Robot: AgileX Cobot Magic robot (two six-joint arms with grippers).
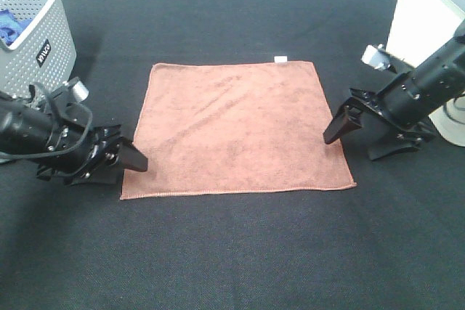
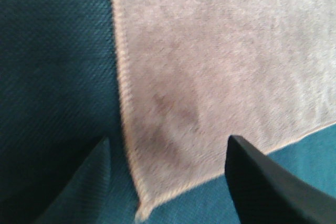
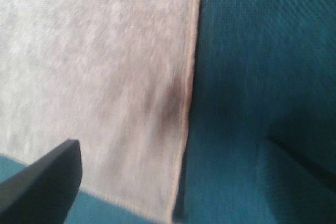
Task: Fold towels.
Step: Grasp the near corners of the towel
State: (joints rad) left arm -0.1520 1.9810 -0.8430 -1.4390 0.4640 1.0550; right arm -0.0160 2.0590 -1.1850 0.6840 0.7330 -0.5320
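The rust towel [image 1: 234, 130] lies spread flat on the black table, with its small white tag [image 1: 280, 59] at the far edge. My left gripper [image 1: 122, 163] is open and empty, low at the towel's near left corner. In the left wrist view its fingers [image 2: 262, 182] straddle the towel's [image 2: 220, 61] hemmed corner. My right gripper [image 1: 363, 139] is open and empty beside the towel's right edge. In the right wrist view one finger [image 3: 44, 179] is over the towel [image 3: 94, 77] and the other finger [image 3: 294, 182] is over bare table.
A grey plastic basket [image 1: 43, 41] stands at the far left and holds a blue cloth [image 1: 11, 28]. A white surface [image 1: 429, 19] and a white round object [image 1: 454, 125] lie at the far right, beyond the table's black cover [image 1: 232, 252].
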